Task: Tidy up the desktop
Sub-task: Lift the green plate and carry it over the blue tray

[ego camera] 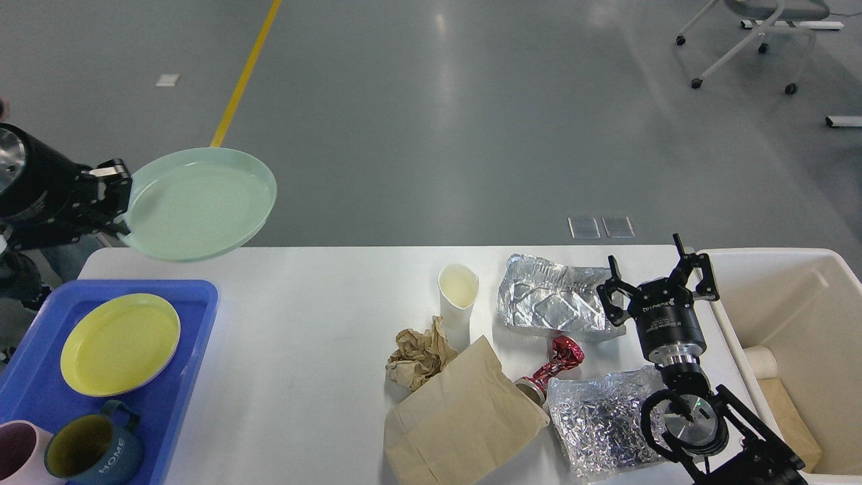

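Observation:
The desktop [310, 350] is a wide white tabletop. My left gripper [116, 199] is shut on the rim of a pale green plate [199, 203] and holds it in the air above the table's far left corner. My right gripper [656, 277] is open and empty, over the right side of the table beside a flattened foil tray [549, 303]. On the table lie a white paper cup [458, 293], a crumpled brown paper ball [419, 353], a brown paper bag [461, 417], a crushed red can and a crinkled foil sheet [599, 421].
A blue tray [188, 323] at the left holds a yellow plate [120, 343], a blue-and-yellow mug [94, 448] and a pink mug [20, 451]. A cream bin [794, 283] stands at the right edge with some trash inside.

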Action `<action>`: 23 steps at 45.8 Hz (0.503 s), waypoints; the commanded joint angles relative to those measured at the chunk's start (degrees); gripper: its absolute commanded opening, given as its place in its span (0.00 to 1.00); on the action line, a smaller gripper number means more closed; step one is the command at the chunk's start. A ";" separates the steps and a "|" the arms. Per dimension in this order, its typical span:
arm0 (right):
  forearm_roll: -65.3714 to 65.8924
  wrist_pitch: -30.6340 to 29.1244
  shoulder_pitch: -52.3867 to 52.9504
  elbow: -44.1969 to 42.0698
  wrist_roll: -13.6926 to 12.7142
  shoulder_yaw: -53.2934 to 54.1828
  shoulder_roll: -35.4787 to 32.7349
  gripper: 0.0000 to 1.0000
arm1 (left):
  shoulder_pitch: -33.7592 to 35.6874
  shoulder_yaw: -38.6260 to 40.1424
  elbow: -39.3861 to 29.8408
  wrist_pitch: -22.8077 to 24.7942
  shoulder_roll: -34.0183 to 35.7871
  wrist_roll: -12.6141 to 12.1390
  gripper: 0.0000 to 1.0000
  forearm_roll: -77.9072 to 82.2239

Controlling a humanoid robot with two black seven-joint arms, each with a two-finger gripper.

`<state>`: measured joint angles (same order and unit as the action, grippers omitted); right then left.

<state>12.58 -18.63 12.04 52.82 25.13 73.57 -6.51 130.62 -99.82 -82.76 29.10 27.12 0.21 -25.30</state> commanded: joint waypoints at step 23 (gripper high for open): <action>-0.01 0.00 0.00 0.00 0.01 0.00 0.01 1.00 | -54.15 23.34 41.00 -0.36 15.15 -0.12 0.00 0.25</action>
<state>12.57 -18.63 12.04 52.82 25.13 73.56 -6.51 85.04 -82.00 -48.77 28.72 42.08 0.18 -25.04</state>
